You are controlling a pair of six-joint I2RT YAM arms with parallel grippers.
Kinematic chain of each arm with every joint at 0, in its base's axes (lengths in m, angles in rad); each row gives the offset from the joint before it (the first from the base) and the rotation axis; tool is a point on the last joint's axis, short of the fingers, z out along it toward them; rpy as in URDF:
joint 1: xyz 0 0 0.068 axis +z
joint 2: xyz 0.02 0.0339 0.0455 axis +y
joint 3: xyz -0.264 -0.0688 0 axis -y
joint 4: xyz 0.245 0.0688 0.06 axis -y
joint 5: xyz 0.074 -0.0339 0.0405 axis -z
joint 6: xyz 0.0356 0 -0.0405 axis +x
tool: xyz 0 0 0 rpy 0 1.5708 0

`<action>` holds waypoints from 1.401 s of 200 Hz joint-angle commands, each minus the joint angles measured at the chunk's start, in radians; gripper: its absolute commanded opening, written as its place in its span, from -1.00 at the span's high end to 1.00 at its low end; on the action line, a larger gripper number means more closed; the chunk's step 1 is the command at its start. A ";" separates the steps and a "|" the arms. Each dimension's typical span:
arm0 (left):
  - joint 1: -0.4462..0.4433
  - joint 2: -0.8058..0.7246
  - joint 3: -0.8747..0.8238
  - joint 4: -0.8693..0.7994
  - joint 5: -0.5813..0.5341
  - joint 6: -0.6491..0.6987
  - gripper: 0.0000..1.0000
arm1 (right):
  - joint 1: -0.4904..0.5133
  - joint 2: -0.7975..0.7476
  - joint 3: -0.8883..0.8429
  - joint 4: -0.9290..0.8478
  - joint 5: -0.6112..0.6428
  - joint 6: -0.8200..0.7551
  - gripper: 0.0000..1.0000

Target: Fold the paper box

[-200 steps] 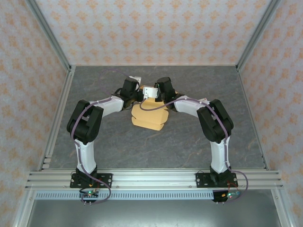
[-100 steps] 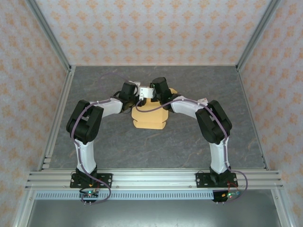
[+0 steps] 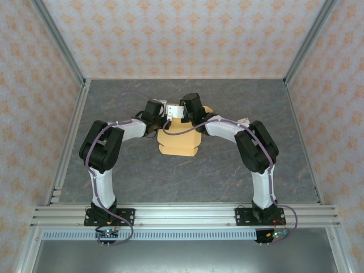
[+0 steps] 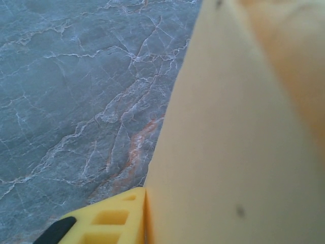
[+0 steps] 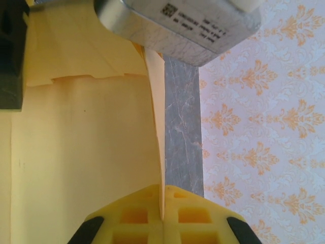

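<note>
On the grey table (image 3: 239,165), right fingers (image 5: 132,213) pinch the paper box (image 3: 179,143); left fingers' (image 4: 109,221) grip unclear.

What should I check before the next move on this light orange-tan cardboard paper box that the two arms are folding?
1. Right gripper clamped on a flap edge of the light orange-tan thin cardboard paper box: ok.
2. Left gripper closed on a panel: cannot tell; one yellow finger lies against it, the other is hidden.
3. Paper box resting on the grey marbled table: ok.
4. Held flap free of tears: ok where visible.
5. Paper box fully folded: not ok; flaps stand raised.
</note>
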 commanded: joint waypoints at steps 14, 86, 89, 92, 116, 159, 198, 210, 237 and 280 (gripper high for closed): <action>0.025 -0.016 0.023 0.008 -0.087 -0.068 0.68 | 0.000 -0.013 0.012 -0.015 -0.030 0.016 1.00; -0.010 0.012 0.059 -0.038 -0.262 -0.190 0.82 | 0.014 -0.029 0.041 -0.080 -0.087 0.068 1.00; -0.015 0.013 0.060 -0.039 -0.277 -0.188 0.83 | 0.014 -0.029 0.042 -0.081 -0.089 0.070 1.00; -0.020 0.013 0.060 -0.038 -0.287 -0.186 0.83 | 0.015 -0.029 0.042 -0.080 -0.089 0.073 1.00; -0.041 0.033 0.083 -0.063 -0.338 -0.188 0.83 | 0.019 -0.035 0.045 -0.089 -0.106 0.100 1.00; -0.037 0.025 0.056 -0.005 -0.276 -0.208 0.79 | 0.017 -0.033 0.035 -0.079 -0.092 0.095 1.00; -0.019 0.019 0.016 0.067 -0.177 -0.204 0.60 | 0.012 -0.026 0.038 -0.076 -0.065 0.079 1.00; -0.020 0.006 0.003 0.076 -0.171 -0.190 0.51 | 0.010 -0.021 0.039 -0.080 -0.056 0.071 1.00; -0.018 -0.031 -0.017 0.073 -0.166 -0.161 0.33 | 0.007 -0.014 0.045 -0.082 -0.045 0.061 1.00; -0.002 -0.072 -0.032 0.065 -0.126 -0.147 0.16 | 0.008 -0.009 0.056 -0.092 -0.041 0.058 1.00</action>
